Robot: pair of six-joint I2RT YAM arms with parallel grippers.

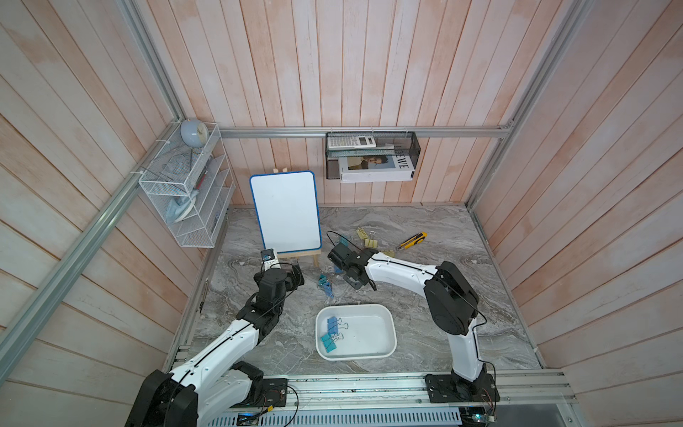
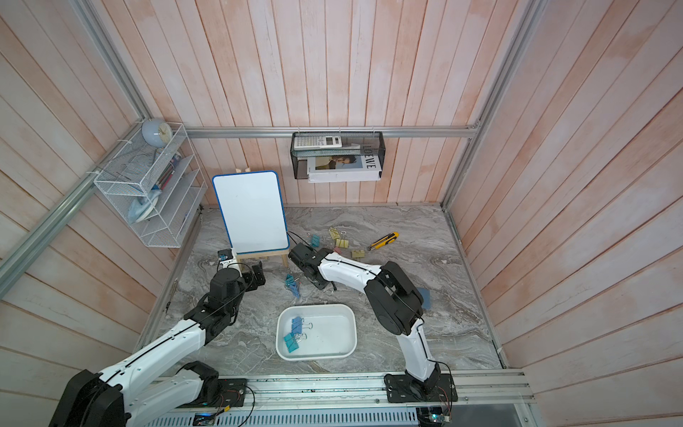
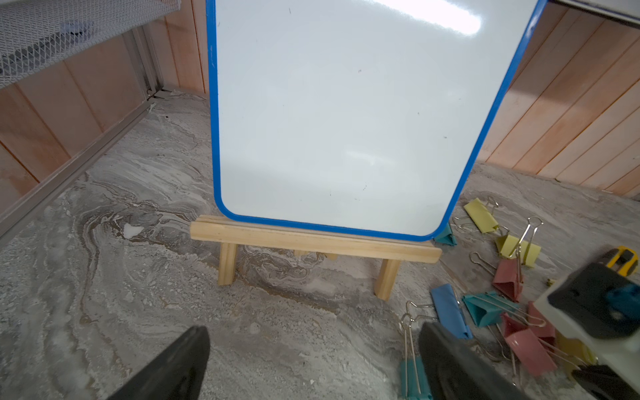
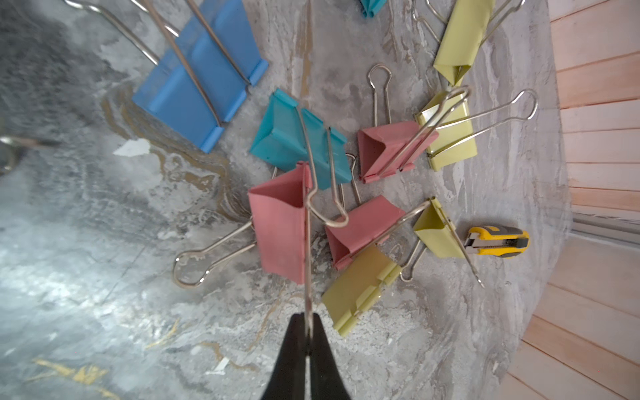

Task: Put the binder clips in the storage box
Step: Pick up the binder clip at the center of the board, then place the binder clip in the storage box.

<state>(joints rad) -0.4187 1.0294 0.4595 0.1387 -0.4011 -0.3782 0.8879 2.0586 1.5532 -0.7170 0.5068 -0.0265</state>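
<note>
The right claw (image 4: 307, 322) is clamped on a pink clip's (image 4: 280, 225) wire handle. The left claw (image 3: 313, 332) gapes wide. The box (image 1: 369, 332) lies at 6 o'clock from that clip.

Right wrist view. We count three pink binder clips (image 4: 280, 228), four yellow clips (image 4: 453, 147), two teal clips (image 4: 277, 138), one blue clip (image 4: 194, 91), one utility knife (image 4: 498, 241).

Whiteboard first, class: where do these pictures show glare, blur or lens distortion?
Left wrist view: a bright glare streak across the whiteboard. Right wrist view: table smeared toward the rim, wall planks bent. In both top views: even light, hardly any shadow.
</note>
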